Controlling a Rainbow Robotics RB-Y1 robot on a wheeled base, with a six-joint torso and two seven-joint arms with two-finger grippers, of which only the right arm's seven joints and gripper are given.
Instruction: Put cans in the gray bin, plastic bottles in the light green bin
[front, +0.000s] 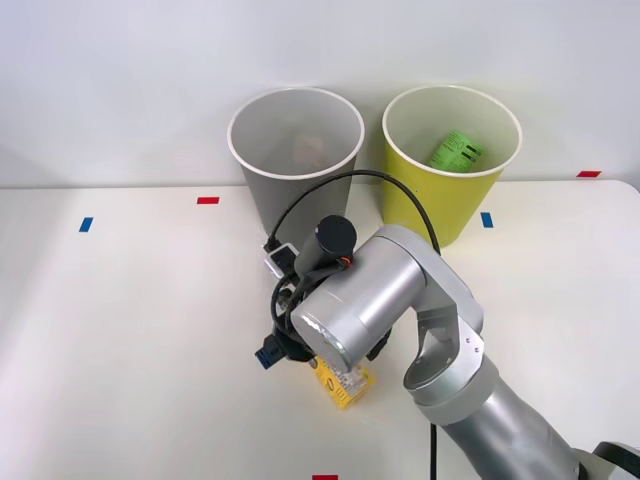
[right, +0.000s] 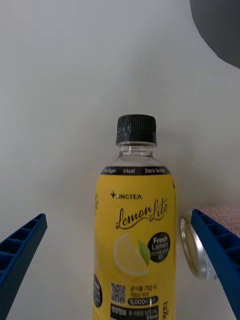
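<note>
So the robot looked to be lining up on the yellow bottle (right: 134, 235), with the right gripper (right: 120, 265) spread wide and gripping nothing. The bottle lay on the white table (front: 130, 330), sitting right between the blue fingers (right: 20, 250), cap pointing away from the wrist. The can (right: 192, 250) lay just beside it, right against one finger, so closing would need care not to catch it too. After that, probably up and over to the light green bin (front: 420, 205), not the gray bin (front: 270, 195).
</note>
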